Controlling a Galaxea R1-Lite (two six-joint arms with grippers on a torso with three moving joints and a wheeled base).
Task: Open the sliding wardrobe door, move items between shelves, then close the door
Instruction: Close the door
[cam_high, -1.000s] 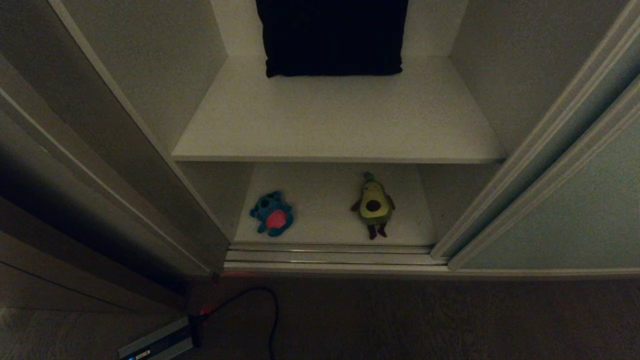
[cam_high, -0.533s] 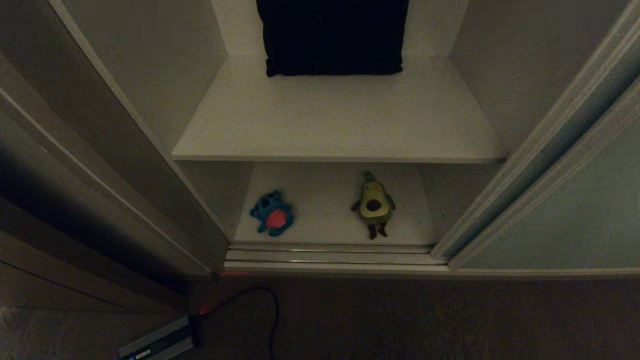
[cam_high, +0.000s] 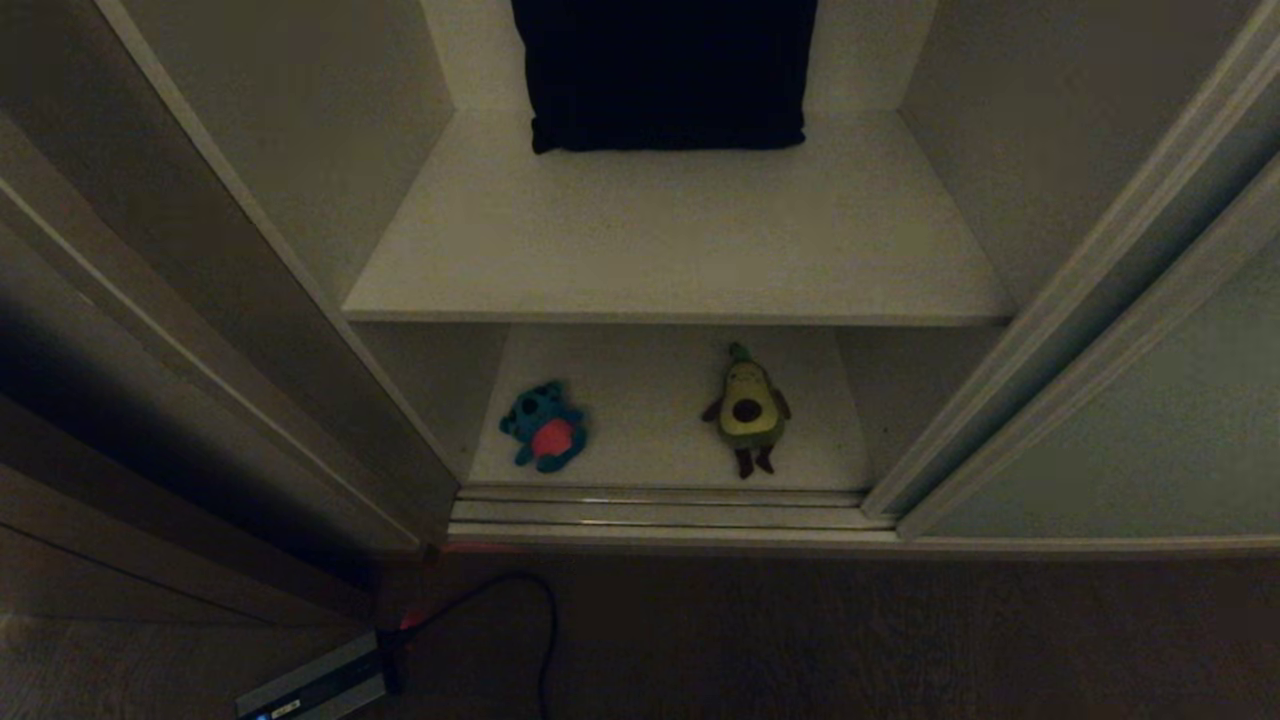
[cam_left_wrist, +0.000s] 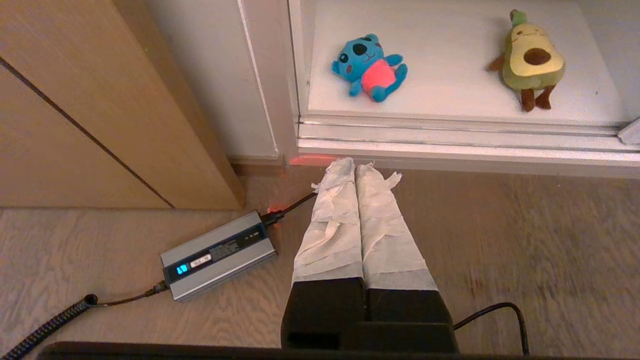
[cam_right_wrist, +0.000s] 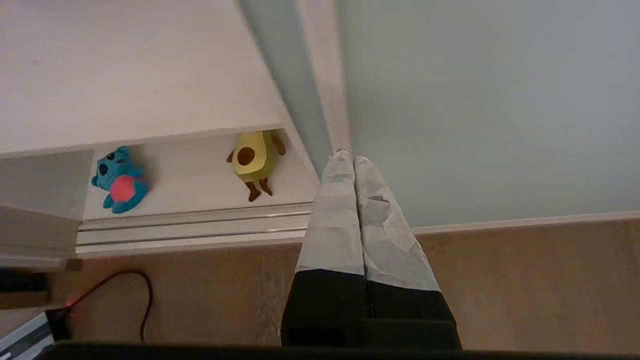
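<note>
On the lower shelf (cam_high: 660, 450), two plush toys, teal monster (cam_high: 543, 427), avocado (cam_high: 747, 409), both grippers' jaws closed, empty

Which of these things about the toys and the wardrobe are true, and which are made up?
1. The teal plush monster and the green plush avocado lie on the off-white bottom shelf. True.
2. The toys touch each other. False: bare shelf lies between them.
3. The off-white upper shelf holds a dark cushion. True.
4. The right gripper holds the avocado. False: its fingers are shut on nothing.
5. The grey box lies inside the wardrobe. False: it lies on the wooden floor.
</note>
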